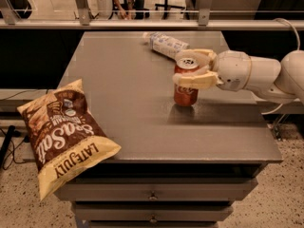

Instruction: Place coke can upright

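now, in the camera view, we see the coke can (185,88) standing straight up on the counter (118,75), near the right side. its bottom looks to be touching the counter, so we think the setting-down step is nearly done. the tool (181,67) is starting to open around the top part of the can, with fingers (197,81) on both sides of it. the next move, we think, calls for gently opening up further and pulling back to the right without bumping the can, or it could tip over. the arm (256,72) reaches in from the right, low and nearly flat, with the tool pointing left. a clear bottle (166,44) lies on its side just behind the can. a chip bag (64,137) hangs over the front left edge.
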Available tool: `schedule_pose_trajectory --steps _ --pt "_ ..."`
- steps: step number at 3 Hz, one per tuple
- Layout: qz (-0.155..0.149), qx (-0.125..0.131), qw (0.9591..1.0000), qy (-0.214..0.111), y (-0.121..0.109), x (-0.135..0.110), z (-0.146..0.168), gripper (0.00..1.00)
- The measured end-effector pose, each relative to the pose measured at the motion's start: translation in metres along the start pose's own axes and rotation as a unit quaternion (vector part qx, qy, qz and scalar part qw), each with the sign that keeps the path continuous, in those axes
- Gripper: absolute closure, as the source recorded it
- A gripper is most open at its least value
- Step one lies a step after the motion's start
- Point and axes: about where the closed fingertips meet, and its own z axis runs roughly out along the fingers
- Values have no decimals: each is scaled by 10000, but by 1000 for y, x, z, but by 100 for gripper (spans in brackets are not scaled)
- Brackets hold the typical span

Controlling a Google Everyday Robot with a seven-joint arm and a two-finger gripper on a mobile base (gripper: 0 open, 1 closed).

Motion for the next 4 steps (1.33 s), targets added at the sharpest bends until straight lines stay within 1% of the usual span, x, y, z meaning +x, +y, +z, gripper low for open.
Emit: schedule_pose_trajectory --steps 1,2,3,4 --pt "72 55 9999 -144 8 4 -8 51" --pt "180 97 9996 -201 14 12 -15 28" --pt "255 141 9994 -185 17 19 -22 5" --pt "280 198 9994 -73 20 21 -34 0"
